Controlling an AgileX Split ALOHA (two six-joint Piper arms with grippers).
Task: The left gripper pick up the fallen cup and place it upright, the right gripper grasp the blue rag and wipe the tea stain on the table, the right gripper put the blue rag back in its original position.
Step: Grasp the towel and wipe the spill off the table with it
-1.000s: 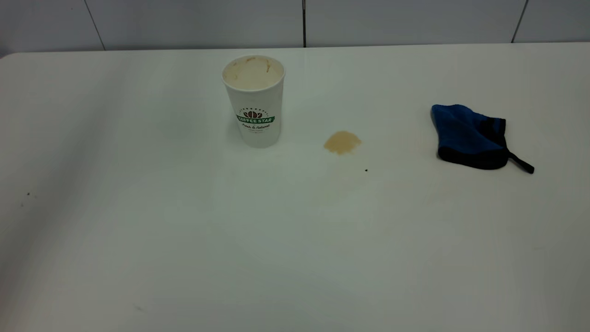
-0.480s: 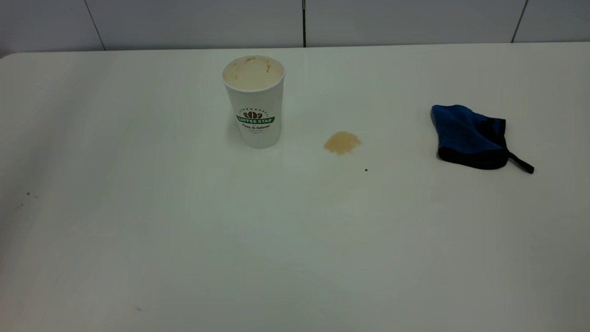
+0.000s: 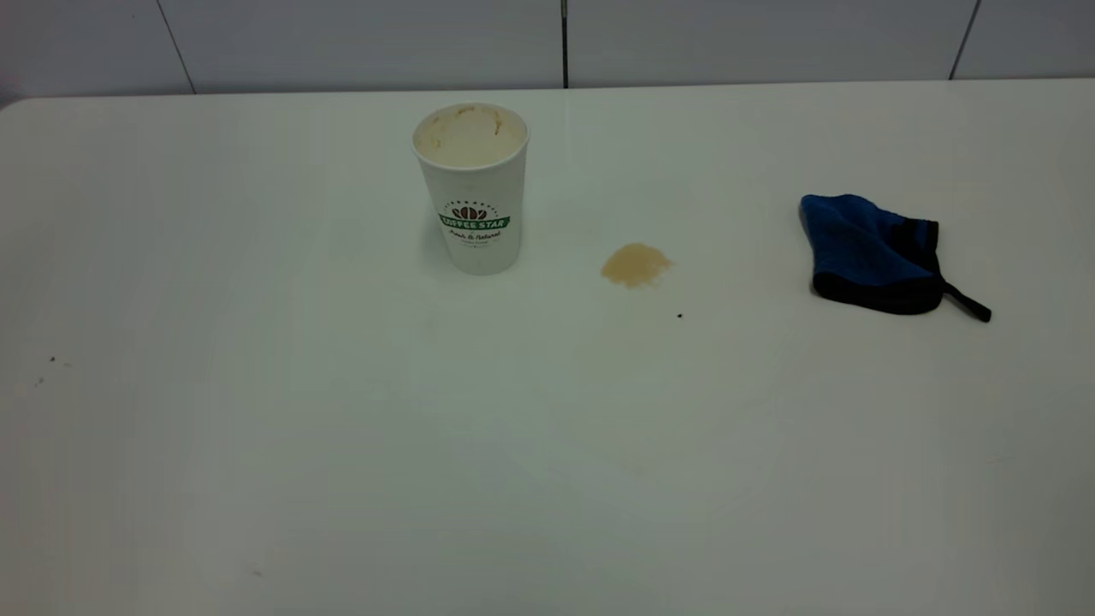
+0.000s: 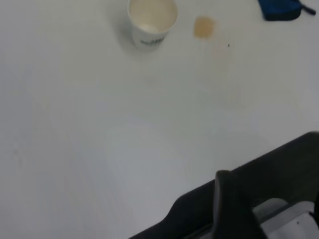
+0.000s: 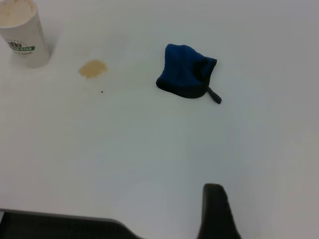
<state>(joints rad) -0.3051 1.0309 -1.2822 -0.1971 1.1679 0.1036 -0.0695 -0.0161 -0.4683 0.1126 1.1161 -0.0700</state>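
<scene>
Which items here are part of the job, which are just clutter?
Job: cup, standing upright; tea stain; blue rag, lying apart from the stain; table.
Clutter: tiny black speck near the stain; wall panels behind.

worktop [image 3: 342,445]: smooth white, faint sheen | cup [image 3: 476,192]: white paper, matt, printed green logo band, cream inside with brown streaks | blue rag [image 3: 864,248]: fleecy cloth, black fabric edging and strap | tea stain [image 3: 635,263]: flat, dull light-brown film | wall panels [image 3: 359,38]: smooth, pale

Left pincer [image 4: 234,209], right pincer [image 5: 217,214] (both raised)
</scene>
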